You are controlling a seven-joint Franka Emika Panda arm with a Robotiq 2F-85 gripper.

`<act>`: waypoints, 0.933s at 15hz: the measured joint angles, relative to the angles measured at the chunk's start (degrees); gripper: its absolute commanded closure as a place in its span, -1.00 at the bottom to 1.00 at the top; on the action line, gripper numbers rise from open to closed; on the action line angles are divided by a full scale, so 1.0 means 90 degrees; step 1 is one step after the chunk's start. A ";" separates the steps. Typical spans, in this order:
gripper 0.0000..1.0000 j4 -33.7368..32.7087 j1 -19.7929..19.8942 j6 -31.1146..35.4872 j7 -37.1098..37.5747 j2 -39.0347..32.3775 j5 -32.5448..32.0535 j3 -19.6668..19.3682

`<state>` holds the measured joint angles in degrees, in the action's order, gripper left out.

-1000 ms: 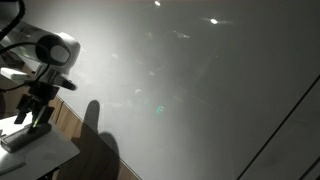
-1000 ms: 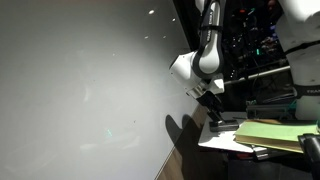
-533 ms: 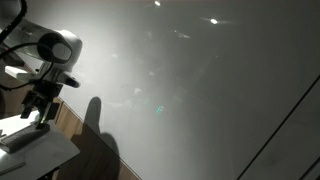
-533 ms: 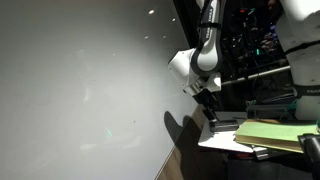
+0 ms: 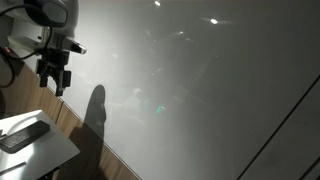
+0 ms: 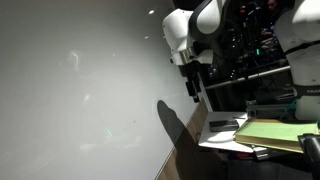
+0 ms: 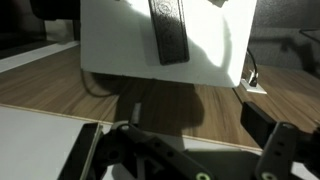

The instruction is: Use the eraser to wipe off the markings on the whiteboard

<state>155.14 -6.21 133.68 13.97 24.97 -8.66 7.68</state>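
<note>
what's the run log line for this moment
gripper: open, empty, above white table | eraser: flat on it, not held | whiteboard: not touched | markings: none discernible

A small white worktop [image 5: 55,152] sits at the lower left in an exterior view, with a strip of light wood [image 5: 72,118] just beyond it. In an exterior view, a yellow-green pad [image 6: 272,133] lies at the lower right, and a dark rack of equipment [image 6: 250,60] with cables and small lights stands behind it. In the wrist view, the worktop is a bright white square over a wood-grain surface [image 7: 190,105]. A small white plug [image 7: 253,88] lies near one corner of the worktop.
</note>
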 measured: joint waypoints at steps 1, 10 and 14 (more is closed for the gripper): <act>-1.00 -0.0092 -0.0040 -0.0282 0.0000 0.0320 0.0000 0.0069; -1.00 -0.1113 -0.0045 -0.1448 -0.0577 0.1118 0.0231 -0.0039; -1.00 -0.1190 -0.0044 -0.1448 -0.0700 0.1126 0.0324 -0.0144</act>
<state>144.43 -6.61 120.65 7.67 35.11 -5.75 6.38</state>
